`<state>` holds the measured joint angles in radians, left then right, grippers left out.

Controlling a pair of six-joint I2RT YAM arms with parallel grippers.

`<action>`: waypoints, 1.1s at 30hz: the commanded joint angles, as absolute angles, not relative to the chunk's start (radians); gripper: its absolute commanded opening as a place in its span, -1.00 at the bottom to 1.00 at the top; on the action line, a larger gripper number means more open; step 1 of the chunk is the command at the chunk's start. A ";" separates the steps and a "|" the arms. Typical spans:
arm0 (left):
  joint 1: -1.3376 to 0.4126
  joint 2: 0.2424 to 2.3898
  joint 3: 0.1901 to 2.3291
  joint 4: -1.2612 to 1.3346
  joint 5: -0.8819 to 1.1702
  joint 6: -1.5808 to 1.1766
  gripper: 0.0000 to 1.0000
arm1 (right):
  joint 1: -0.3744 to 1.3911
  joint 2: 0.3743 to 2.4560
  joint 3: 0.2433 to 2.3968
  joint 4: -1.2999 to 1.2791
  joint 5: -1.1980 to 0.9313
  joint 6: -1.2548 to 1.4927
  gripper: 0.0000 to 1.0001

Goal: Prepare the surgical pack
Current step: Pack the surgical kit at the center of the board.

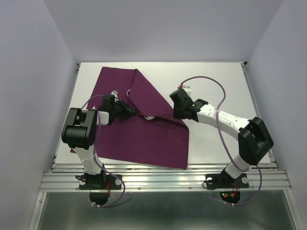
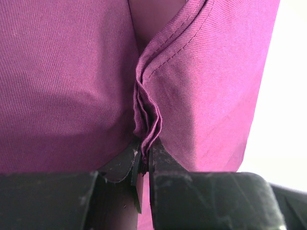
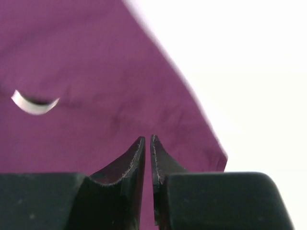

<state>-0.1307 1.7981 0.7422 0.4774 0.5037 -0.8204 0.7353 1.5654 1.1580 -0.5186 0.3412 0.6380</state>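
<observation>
Purple drape (image 1: pixel 144 139) lies part-folded on the white tabletop (image 1: pixel 216 81). We judge a wrapping fold is in hand: left end effector (image 2: pixel 145 153) pinches bunched cloth, right end effector (image 3: pixel 147 141) closed, empty. Next, we'd carry the fold across.

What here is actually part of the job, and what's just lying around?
Part of the job: purple cloth, its fold pinched in the left tool; shiny metal sliver showing against the cloth; right tool, shut above the cloth.
Just there: white table; the right arm's purple cable.
</observation>
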 commanded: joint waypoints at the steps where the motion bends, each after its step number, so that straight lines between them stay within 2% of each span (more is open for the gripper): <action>1: -0.129 1.816 0.742 0.407 0.483 -0.779 -1.00 | 0.654 1.635 1.212 -0.417 0.322 0.585 -0.71; 8: -0.129 1.821 0.753 0.405 0.486 -0.784 -1.00 | 0.604 1.796 1.224 -0.269 0.207 0.561 -0.68; 13: -0.129 1.816 0.753 0.405 0.486 -0.784 -1.00 | 0.604 1.911 1.265 -0.291 0.245 0.581 -0.67; 23: -0.129 1.821 0.759 0.397 0.486 -0.779 -1.00 | 0.604 1.740 1.295 -0.308 0.270 0.548 -0.59; 33: -0.129 1.818 0.756 0.396 0.486 -0.776 -1.00 | 0.604 1.857 1.315 -0.252 0.215 0.574 -0.57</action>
<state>-0.1307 1.7988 0.7490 0.4637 0.5056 -0.8185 0.6033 1.8008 1.2968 -0.3035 0.2337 0.5659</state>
